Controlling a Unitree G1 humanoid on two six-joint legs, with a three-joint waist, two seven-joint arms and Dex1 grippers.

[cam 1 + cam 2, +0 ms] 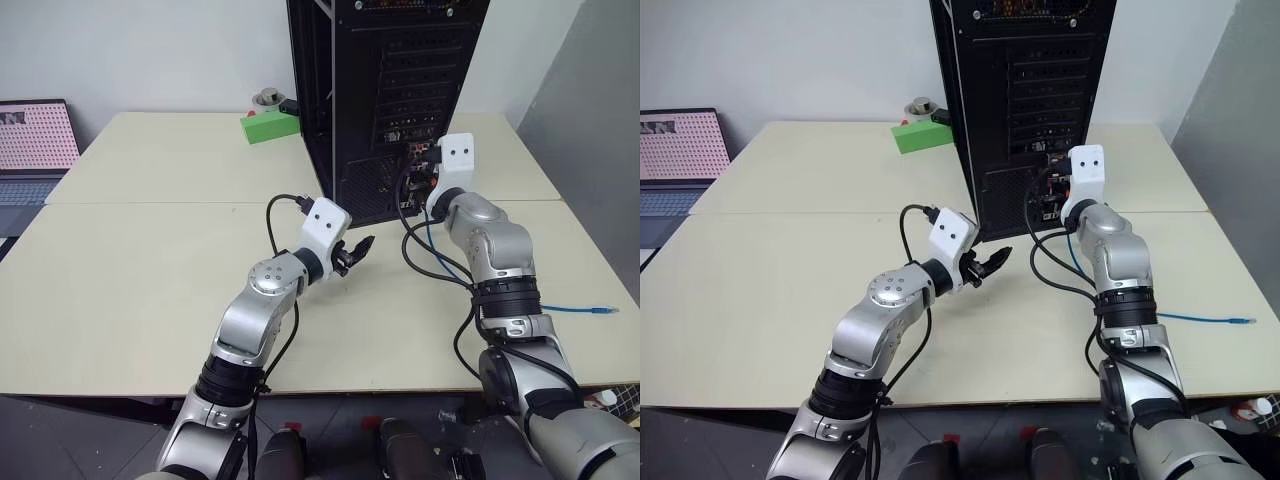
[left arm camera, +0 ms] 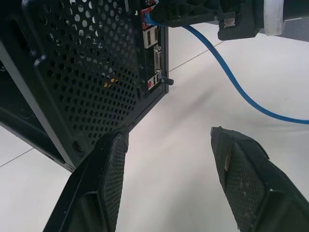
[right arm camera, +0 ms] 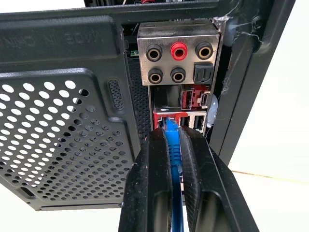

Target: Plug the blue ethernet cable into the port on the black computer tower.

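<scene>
The black computer tower [image 1: 380, 90] stands upright at the table's back, its rear facing me. My right gripper [image 3: 173, 133] is shut on the blue ethernet cable [image 3: 172, 145], just behind its plug. The plug tip is at a port [image 3: 164, 117] in the red-framed block, below the round audio jacks [image 3: 178, 50]. I cannot tell whether the plug is seated. The cable runs back across the table to its free end [image 1: 603, 311] at the right. My left gripper [image 1: 358, 250] hovers open and empty over the table, left of the tower's lower rear corner.
A green block [image 1: 270, 127] and a small grey round object [image 1: 266, 98] sit behind the tower's left side. A laptop [image 1: 35, 140] stands at the far left. Black arm cables [image 1: 425, 255] loop over the table [image 1: 150, 280] below my right wrist.
</scene>
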